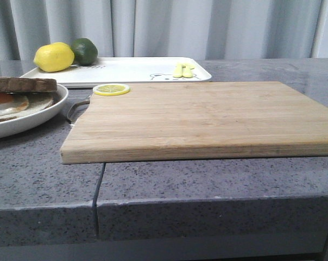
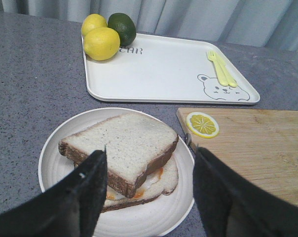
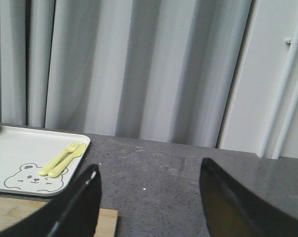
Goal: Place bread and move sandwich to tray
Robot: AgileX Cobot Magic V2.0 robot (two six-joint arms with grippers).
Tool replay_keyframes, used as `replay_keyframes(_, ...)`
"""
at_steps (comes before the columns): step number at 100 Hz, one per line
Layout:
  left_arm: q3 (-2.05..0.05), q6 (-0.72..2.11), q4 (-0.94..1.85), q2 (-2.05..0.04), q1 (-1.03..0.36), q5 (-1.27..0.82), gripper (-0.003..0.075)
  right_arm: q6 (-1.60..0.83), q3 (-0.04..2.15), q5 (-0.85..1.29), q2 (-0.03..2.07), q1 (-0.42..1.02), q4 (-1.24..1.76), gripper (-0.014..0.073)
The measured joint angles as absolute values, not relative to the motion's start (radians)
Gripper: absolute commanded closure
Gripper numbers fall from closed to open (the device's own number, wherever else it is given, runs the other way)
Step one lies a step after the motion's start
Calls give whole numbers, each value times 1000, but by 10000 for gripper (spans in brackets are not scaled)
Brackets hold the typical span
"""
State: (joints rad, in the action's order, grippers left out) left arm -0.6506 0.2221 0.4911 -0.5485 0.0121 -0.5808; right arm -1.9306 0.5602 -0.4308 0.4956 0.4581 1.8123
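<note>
Grey speckled stone counter (image 1: 39, 179) before pale curtains (image 3: 139, 64). Left gripper (image 2: 149, 190), fingers wide, is held back from and well above the sandwich (image 2: 122, 155) in its dish (image 2: 55, 170); tray (image 2: 159, 74) beyond. Right gripper (image 3: 146, 202) spread, empty.

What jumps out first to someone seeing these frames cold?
The sandwich, brown-crusted slice on top, sits in its white dish directly ahead of the open left gripper. Behind it, two lemons and a lime crowd one corner of the bear tray. The big wooden cutting board carries only a lemon slice at its corner.
</note>
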Motion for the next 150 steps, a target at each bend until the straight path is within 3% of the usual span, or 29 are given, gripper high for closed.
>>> replay_keyframes(30,-651,140,489,-569,12,-589,351,-1931,560,-432,496,458,1815,148)
replay_keyframes(65,-656,-51,330,-743,29,-581,351,-1931,560,-432,496,458,1815,148)
replay_keyframes(97,-658,-56,310,-822,172,-639,351,-1931,560,-432,496,458,1815,148)
replay_keyframes(150,-680,-40,309,-991,180,-637,351,-1933,560,-432,496,458,1815,148)
